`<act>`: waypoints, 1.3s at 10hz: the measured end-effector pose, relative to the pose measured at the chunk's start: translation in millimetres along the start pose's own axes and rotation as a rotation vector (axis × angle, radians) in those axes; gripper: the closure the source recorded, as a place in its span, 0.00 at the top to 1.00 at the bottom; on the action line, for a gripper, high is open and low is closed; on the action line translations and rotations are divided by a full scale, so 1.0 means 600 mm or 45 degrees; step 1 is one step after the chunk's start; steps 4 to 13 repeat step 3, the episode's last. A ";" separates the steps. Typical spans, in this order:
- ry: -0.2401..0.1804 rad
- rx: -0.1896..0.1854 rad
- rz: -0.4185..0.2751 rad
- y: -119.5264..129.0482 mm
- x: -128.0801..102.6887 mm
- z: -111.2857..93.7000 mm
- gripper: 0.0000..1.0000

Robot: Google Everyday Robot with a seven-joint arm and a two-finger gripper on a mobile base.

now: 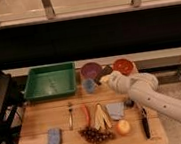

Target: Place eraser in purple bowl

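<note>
The end effector [105, 76] hovers at the rim of the purple bowl [89, 69], a round deep vessel near the tabletop's [36, 124] back edge. A small dark oblong, apparently the eraser [104, 70], sits at its tip over the bowl's right rim; how wide the jaws stand I cannot tell. Just beside it to the right sits the red bowl [123, 65]; below left, the small blue cup [89, 85]. Far left lies the rectangular green tray [50, 81]. Toward the front edge, bare wood separates fork [70, 115], grapes [95, 134] and blue-grey sponge [54, 139].
</note>
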 end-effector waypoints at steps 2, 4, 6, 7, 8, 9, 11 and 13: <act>-0.028 -0.014 -0.011 -0.009 0.028 0.035 0.00; -0.048 -0.019 -0.016 -0.014 0.038 0.055 0.00; -0.048 -0.019 -0.016 -0.014 0.038 0.055 0.00; -0.048 -0.019 -0.016 -0.014 0.038 0.055 0.00; -0.048 -0.019 -0.016 -0.014 0.038 0.055 0.00; -0.048 -0.019 -0.016 -0.014 0.038 0.055 0.00; -0.048 -0.019 -0.016 -0.014 0.038 0.055 0.00; -0.048 -0.019 -0.016 -0.014 0.038 0.055 0.00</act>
